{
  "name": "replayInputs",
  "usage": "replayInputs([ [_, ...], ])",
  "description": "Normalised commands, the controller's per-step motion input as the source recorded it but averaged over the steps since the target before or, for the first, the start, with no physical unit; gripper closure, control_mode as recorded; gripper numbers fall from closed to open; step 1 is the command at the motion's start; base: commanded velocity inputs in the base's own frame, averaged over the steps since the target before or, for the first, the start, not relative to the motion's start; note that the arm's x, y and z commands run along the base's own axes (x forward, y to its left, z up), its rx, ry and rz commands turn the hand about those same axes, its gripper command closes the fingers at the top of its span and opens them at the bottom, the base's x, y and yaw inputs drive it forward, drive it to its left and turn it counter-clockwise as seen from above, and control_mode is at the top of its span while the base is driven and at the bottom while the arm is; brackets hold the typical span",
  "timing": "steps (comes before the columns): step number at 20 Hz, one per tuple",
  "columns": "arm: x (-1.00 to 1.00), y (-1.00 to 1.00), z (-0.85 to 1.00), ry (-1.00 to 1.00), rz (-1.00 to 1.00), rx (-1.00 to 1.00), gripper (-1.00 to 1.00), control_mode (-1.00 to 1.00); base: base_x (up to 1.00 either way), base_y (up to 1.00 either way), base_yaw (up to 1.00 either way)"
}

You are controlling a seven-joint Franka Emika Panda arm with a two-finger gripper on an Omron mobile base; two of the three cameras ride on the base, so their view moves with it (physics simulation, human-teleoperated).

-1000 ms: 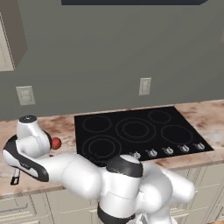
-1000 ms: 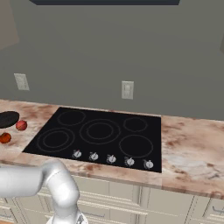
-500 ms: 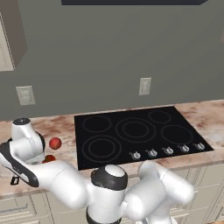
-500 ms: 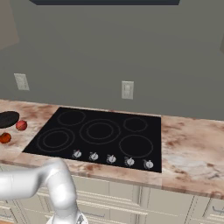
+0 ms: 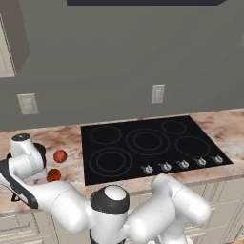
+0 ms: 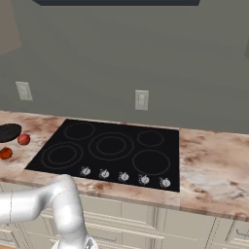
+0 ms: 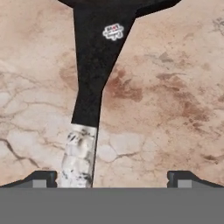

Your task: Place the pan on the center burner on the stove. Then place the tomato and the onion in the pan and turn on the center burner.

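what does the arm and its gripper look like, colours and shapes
The arm is glossy white, built of rounded bulbous segments, with dark grey to black bands and caps at the joints. The gripper ends in two small dark, blocky fingertips, each with a paler grey face.

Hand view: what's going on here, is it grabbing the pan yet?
Not yet. The arm has swung out over the counter left of the stove, and its gripper hangs open above the pan handle, the silver tip just inside one of the jaws. Nothing is held. The pan sits on the counter, with the tomato and onion lying beside it. All five burners are bare.
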Motion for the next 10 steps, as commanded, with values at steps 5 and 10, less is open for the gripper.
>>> replayInputs([
  [5,0.12,0.2,-0.24,0.0,0.0,0.0,-1.0,-1.0,0.0,0.0,0.0],
  [10,0.13,0.2,-0.21,0.0,0.0,0.0,-1.0,-1.0,0.0,0.0,0.0],
])
